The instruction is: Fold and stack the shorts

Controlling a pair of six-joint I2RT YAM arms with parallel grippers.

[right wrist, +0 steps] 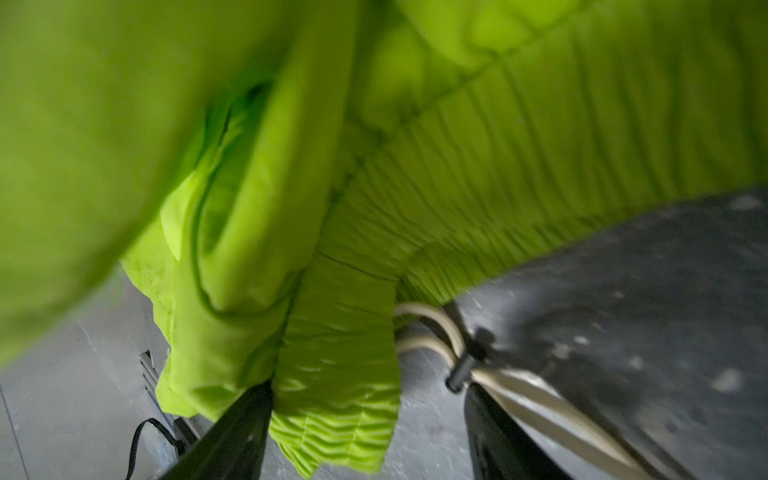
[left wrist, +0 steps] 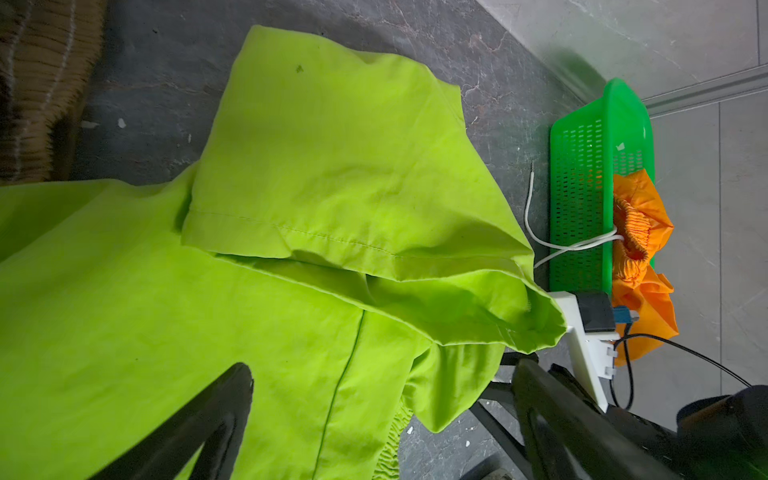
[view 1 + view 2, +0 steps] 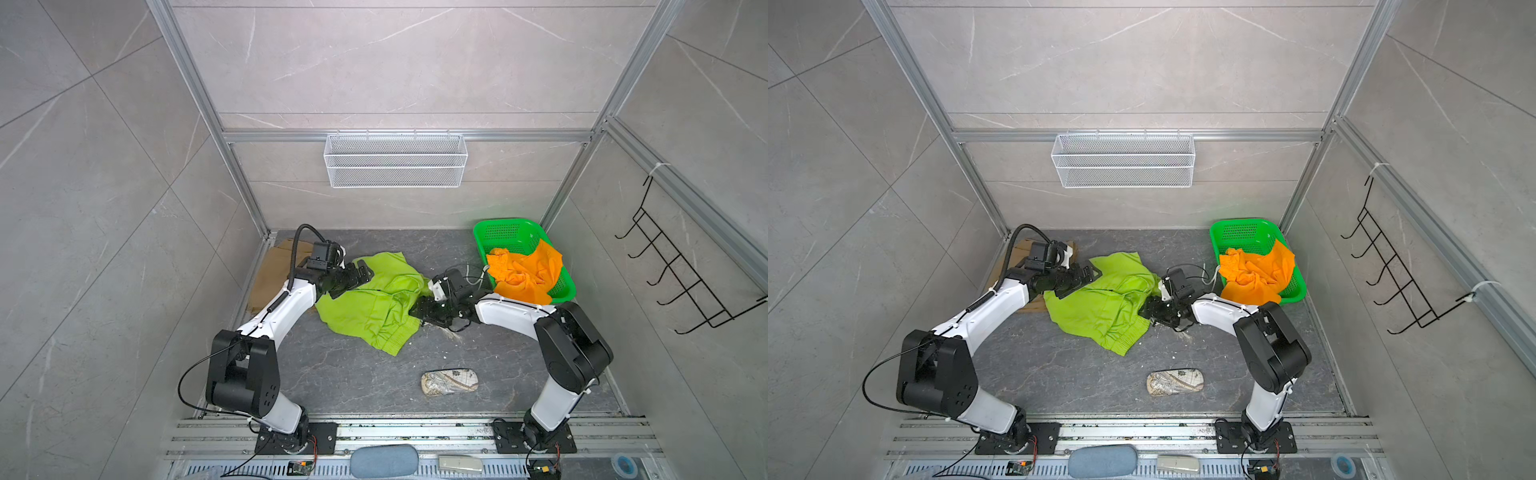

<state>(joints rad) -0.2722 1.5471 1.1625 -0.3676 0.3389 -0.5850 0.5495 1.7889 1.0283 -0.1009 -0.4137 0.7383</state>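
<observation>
Lime shorts (image 3: 365, 309) matt cloth, basket (image 3: 503, 235) glossy plastic & tabletop (image 3: 353, 382) matt stone-look.

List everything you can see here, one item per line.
lime green shorts: one, lime green, rumpled, centre of the scene
orange shorts: one, orange, heaped in the green basket
tan shorts: one, tan, flat, far left side
green basket: one, green, far right corner
patterned pouch: one, beige, near front
wire basket: one, white, back wall
hook rack: one, black, right wall
left tool: one, black, open above lime green shorts
right tool: one, black, open at their waistband
</observation>
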